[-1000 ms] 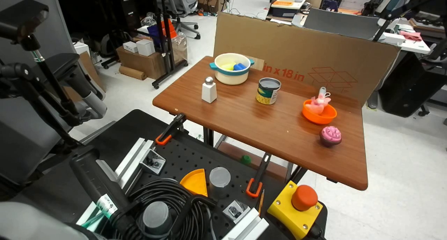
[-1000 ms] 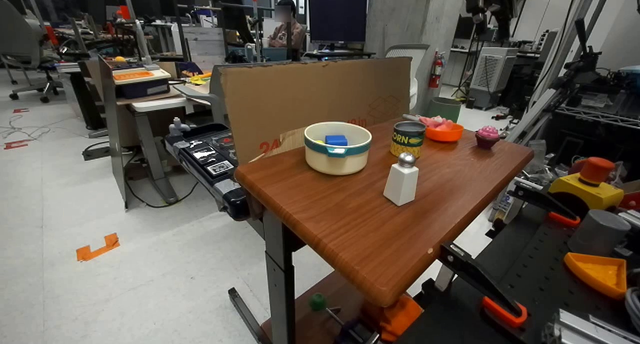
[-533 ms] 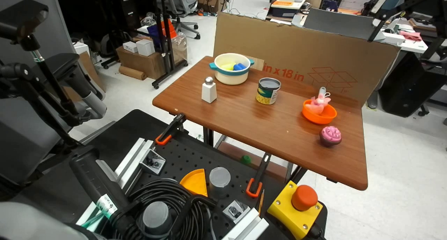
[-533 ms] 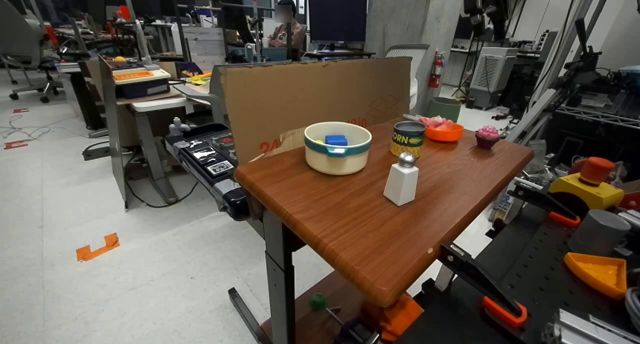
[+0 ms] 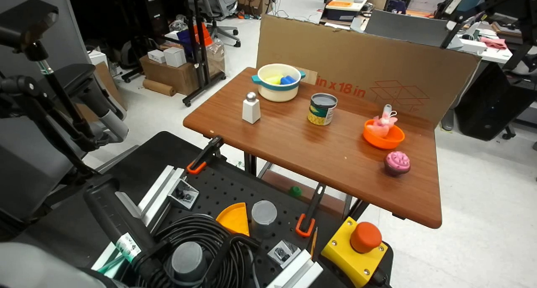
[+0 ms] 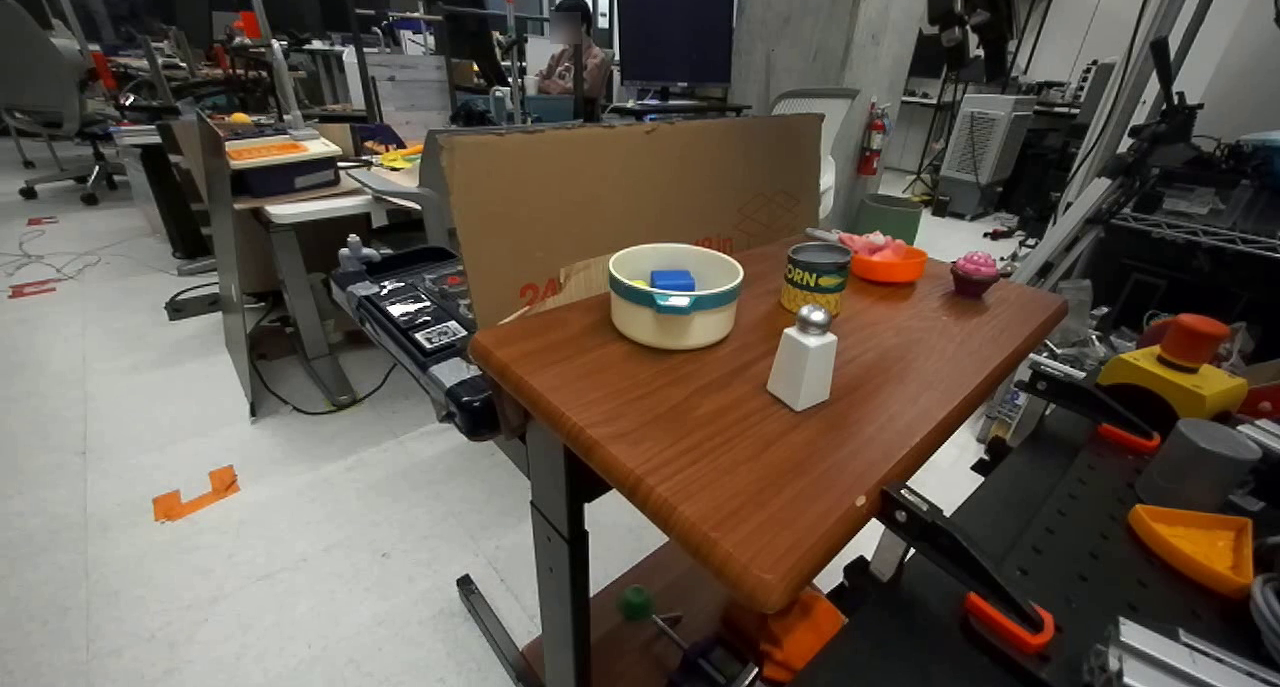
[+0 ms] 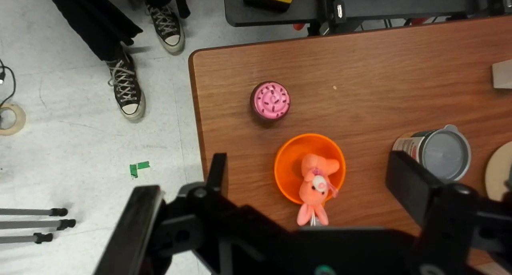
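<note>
My gripper (image 7: 307, 159) stands open above the table, its black fingers (image 7: 218, 173) wide apart with nothing between them. Below the gap, an orange bowl (image 7: 289, 159) holds a pink toy rabbit (image 7: 314, 191), whose ears hang over the rim. A cupcake with pink frosting (image 7: 271, 101) sits beside the bowl. The right finger partly covers a corn can (image 7: 446, 155). In an exterior view the gripper (image 5: 480, 49) shows at the upper right, high above the table. A cream pot (image 5: 279, 94) with blue and yellow things inside and a white shaker (image 5: 251, 111) stand farther off.
A tall cardboard panel (image 5: 365, 61) lines the back edge of the wooden table (image 5: 285, 141). Clamps (image 5: 310, 212) grip the front edge. A yellow box with a red button (image 5: 356, 250) stands near it. In the wrist view a person's shoes (image 7: 128, 91) are beside the table.
In an exterior view the gripper at the upper right has shifted slightly left. It stays open. The things on the table have not moved.
</note>
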